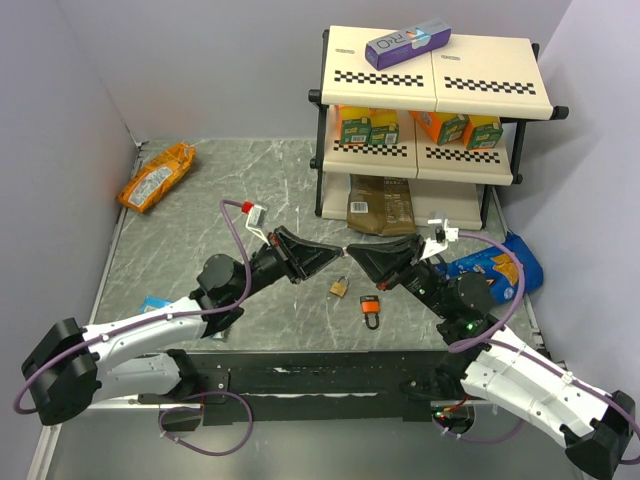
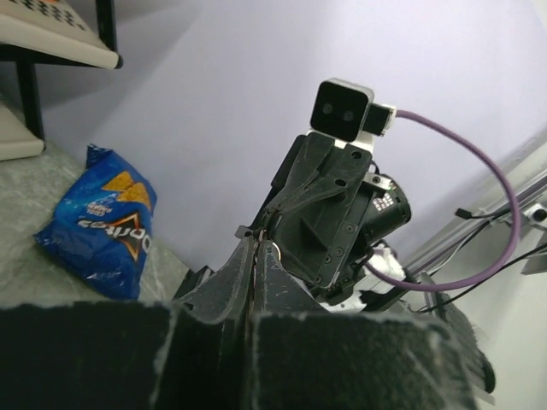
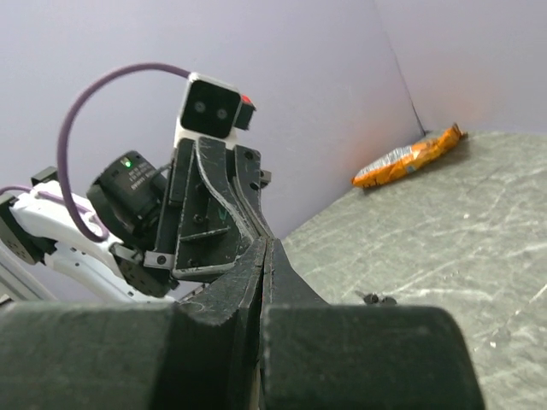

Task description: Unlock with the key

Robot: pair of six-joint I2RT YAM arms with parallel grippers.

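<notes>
My left gripper point(image 1: 338, 253) and right gripper point(image 1: 354, 253) meet tip to tip above the middle of the table, both shut. In the left wrist view the left gripper point(image 2: 256, 237) has its jaws pressed together, and a thin silvery arc point(image 2: 277, 250) shows at the tip. The right gripper point(image 3: 267, 242) is shut too. The key point(image 3: 376, 298), tiny, is held between the two grippers' touching tips. Just in front of the tips lie a brass padlock point(image 1: 340, 288) and an orange-red padlock point(image 1: 370, 306).
A shelf rack point(image 1: 430, 100) with boxes stands at the back right, with a brown packet point(image 1: 380, 205) under it. A blue chip bag point(image 1: 495, 270) lies at the right. At the back left lies an orange snack bag point(image 1: 157, 176). A small blue packet point(image 1: 155, 302) is by the left arm.
</notes>
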